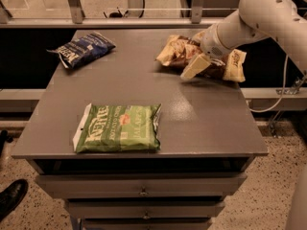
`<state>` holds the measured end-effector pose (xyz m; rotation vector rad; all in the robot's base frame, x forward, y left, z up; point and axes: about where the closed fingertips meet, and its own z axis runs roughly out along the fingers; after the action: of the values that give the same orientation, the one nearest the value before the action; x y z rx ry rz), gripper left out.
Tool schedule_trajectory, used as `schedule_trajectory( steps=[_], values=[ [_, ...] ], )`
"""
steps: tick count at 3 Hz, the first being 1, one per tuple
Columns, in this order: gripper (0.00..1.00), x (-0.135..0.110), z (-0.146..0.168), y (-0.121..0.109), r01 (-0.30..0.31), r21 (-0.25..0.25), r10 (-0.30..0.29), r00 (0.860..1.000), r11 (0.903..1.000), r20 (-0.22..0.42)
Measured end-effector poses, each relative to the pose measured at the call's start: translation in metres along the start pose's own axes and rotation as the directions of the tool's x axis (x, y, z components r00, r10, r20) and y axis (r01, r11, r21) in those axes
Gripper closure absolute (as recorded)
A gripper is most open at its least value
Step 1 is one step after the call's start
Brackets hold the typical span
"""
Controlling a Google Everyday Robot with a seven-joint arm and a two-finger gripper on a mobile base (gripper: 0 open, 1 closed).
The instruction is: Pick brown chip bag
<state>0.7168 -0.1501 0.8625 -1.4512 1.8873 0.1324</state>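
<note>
The brown chip bag (pixel 176 52) lies crinkled at the far right of the grey table top (pixel 201 114), with cream-yellow ends left and right. My gripper (pixel 193 69) hangs from the white arm (pixel 259 13) that comes in from the upper right. It is low over the middle of the bag, at its near edge, and hides part of it. The bag still lies on the table.
A green Kettle bag (pixel 119 128) lies flat at the front left. A dark-blue bag (pixel 82 49) lies at the far left corner. Drawers (pixel 144 190) sit below the top. A shoe (pixel 12 195) shows at the bottom left on the floor.
</note>
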Motion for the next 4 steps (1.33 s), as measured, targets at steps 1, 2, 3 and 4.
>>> schedule_trajectory(
  steps=[1, 2, 3, 4],
  values=[
    [0.39, -0.001, 0.001, -0.012, 0.002, 0.023, -0.002, 1.0, 0.9997, 0.003],
    [0.63, -0.011, -0.007, -0.016, 0.02, 0.032, -0.021, 0.999, 0.9993, 0.035],
    [0.95, -0.056, -0.043, -0.007, 0.078, 0.021, -0.08, 0.987, 0.9968, 0.136],
    [1.0, -0.1, -0.083, 0.006, 0.142, 0.017, -0.143, 0.965, 0.9896, 0.222]
  ],
)
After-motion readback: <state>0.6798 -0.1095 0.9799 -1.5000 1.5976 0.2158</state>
